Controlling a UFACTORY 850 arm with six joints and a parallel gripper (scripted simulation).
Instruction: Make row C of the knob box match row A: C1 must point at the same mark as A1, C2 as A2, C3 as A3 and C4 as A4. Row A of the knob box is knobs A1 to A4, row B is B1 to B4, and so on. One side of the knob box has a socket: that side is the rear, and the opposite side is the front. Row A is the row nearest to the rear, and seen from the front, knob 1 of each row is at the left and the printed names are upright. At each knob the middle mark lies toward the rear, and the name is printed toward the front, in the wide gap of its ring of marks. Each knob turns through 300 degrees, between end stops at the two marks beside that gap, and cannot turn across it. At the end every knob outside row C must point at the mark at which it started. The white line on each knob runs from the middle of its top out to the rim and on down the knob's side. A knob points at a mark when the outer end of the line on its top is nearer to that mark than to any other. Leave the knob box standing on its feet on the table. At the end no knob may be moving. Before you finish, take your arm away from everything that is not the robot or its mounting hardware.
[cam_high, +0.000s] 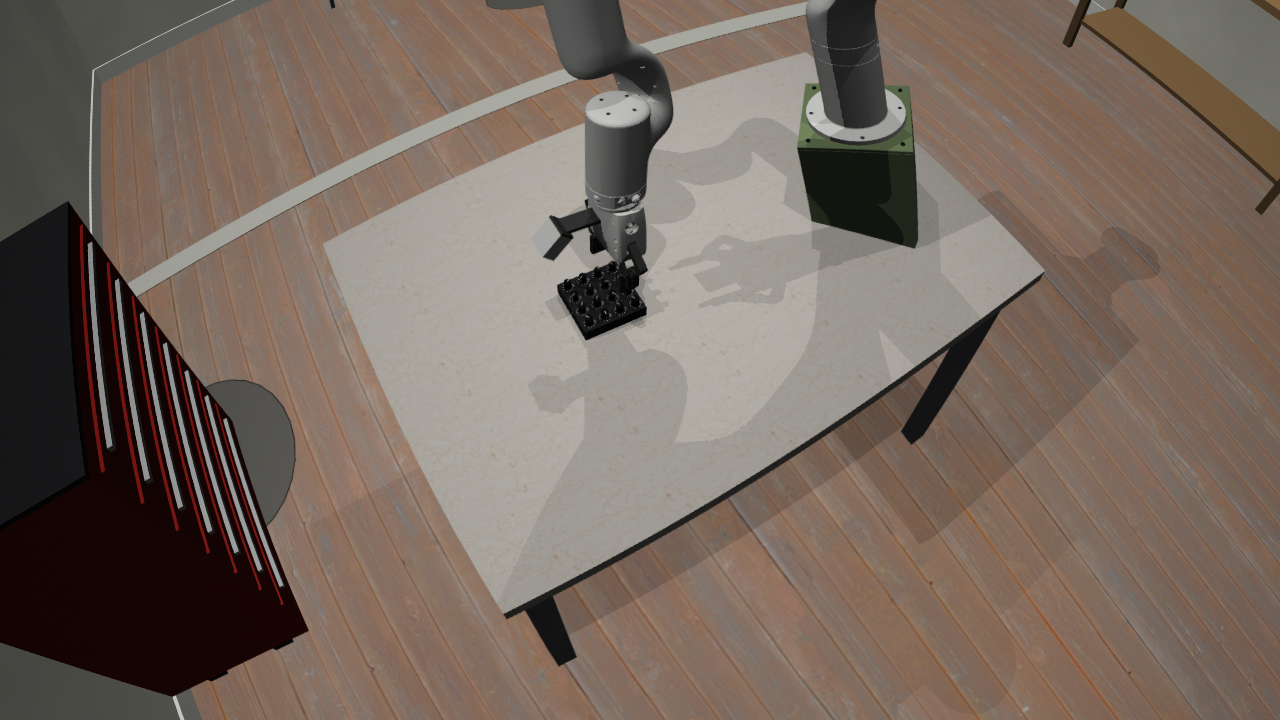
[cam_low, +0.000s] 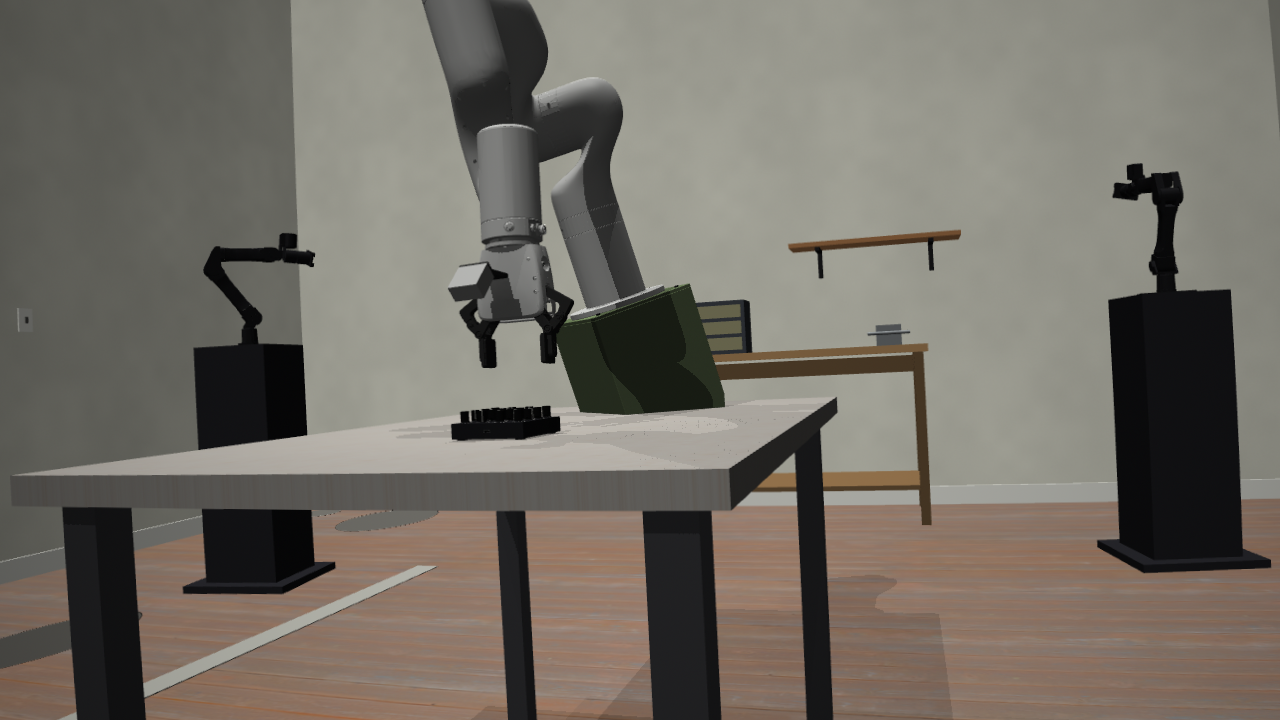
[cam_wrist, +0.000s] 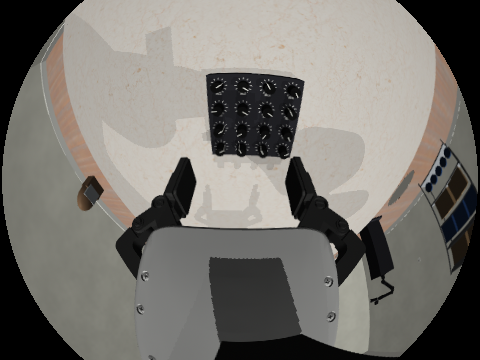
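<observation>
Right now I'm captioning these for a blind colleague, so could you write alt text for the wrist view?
A black knob box with four rows of four white-lined knobs sits on a pale stone-patterned table. Nearer the camera, the gripper's two black jaws stand wide apart, with nothing between them.

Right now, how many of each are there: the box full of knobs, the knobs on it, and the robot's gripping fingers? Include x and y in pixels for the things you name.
Knob box (cam_high: 586, 333) (cam_low: 487, 431) (cam_wrist: 255, 118): 1
Knobs (cam_wrist: 243, 86): 16
Gripper fingers (cam_low: 487, 351): 2
Total: 19
</observation>
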